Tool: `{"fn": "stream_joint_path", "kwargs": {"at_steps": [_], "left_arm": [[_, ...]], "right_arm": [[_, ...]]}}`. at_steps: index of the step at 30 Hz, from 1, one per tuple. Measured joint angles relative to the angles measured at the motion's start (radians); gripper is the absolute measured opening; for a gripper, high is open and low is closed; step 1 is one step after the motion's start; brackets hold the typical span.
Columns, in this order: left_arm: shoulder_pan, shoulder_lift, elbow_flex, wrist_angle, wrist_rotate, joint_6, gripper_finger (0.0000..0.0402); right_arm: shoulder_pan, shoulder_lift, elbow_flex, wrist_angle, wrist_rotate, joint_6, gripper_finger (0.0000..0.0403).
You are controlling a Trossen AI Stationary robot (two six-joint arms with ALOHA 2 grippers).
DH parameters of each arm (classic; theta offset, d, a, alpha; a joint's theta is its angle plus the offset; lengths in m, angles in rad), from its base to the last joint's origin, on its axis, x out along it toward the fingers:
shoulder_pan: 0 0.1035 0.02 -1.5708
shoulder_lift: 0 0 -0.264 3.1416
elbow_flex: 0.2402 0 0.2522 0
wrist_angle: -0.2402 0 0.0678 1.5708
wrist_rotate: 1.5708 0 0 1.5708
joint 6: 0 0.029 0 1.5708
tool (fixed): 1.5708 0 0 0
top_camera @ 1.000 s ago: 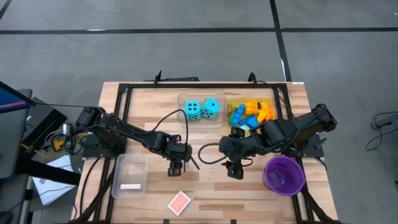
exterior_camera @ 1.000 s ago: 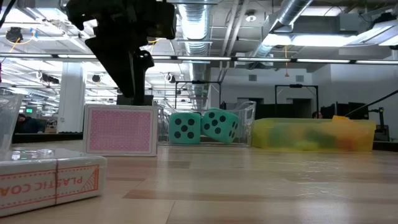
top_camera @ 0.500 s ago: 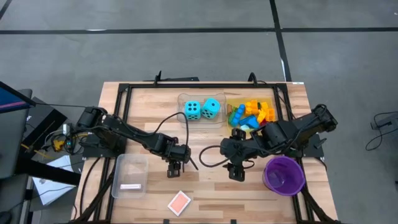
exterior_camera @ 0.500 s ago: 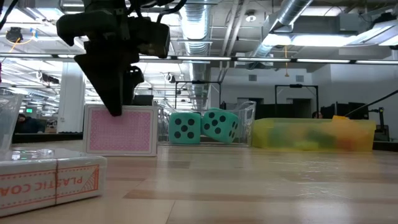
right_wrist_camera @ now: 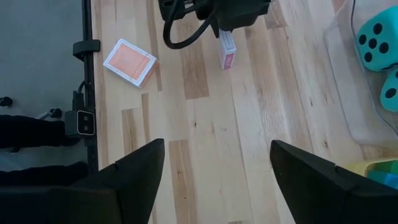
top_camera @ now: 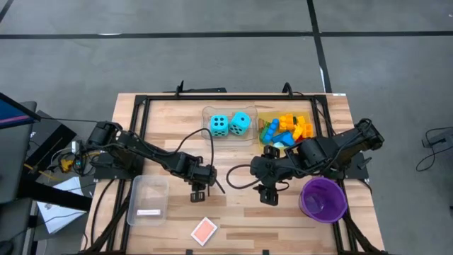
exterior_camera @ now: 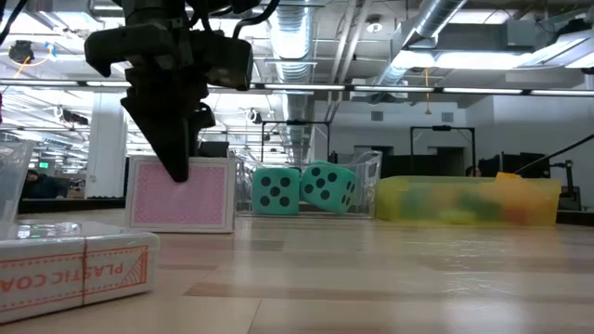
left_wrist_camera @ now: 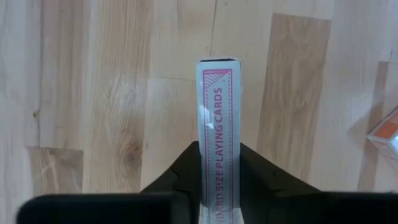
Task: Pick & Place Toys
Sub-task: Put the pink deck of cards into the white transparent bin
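A pale wooden surface (top_camera: pixel 233 219) carries a clear tray (top_camera: pixel 147 200), an orange card box (top_camera: pixel 204 230), a pink card box (exterior_camera: pixel 181 194) standing on edge, a purple bowl (top_camera: pixel 323 199), and two trays at the far edge holding dice (top_camera: pixel 229 124) and bricks (top_camera: pixel 286 129).

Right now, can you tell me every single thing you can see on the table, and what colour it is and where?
dice: two, turquoise with black dots, in the clear tray at the back middle.
bricks: many, orange, blue, yellow and green, in the yellow tray beside the dice.
pink card box: one, standing on edge mid-table.
orange card box: one, flat near the front edge.
clear box: one, front left.
purple bowl: one, front right.
left gripper: closed on the pink card box.
right gripper: open, beside the bowl.
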Motion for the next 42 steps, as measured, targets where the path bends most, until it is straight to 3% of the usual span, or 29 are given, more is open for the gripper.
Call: {"fn": "stream_joint_path", "kwargs": {"at_steps": [7, 13, 21, 28, 35, 42], "left_arm": [[-0.001, -0.037, 0.0, -0.049, 0.016, 0.003, 0.0057], [-0.037, -0.17, 0.0, -0.188, 0.017, -0.115, 0.0057], [-0.225, -0.385, 0.0, -0.368, 0.004, -0.325, 0.0057], [-0.405, -0.511, 0.0, -0.546, -0.09, -0.569, 0.0057], [-0.572, -0.553, -0.004, -0.629, -0.114, -0.704, 0.0057], [-0.692, -0.552, -0.112, -0.623, -0.112, -0.835, 0.0058]], "right_arm": [[0.0, 0.0, 0.0, 0.0, 0.0, 0.0, 0.0284], [0.0, 0.0, 0.0, -0.001, 0.0, 0.0, 0.0284], [0.0, 0.0, 0.0, 0.027, 0.031, -0.001, 0.0284], [0.0, 0.0, 0.0, 0.055, 0.034, 0.0, 0.0284], [0.0, 0.0, 0.0, 0.071, 0.034, 0.004, 0.0284], [0.001, 0.0, 0.0, 0.08, 0.034, 0.007, 0.0284]]}}
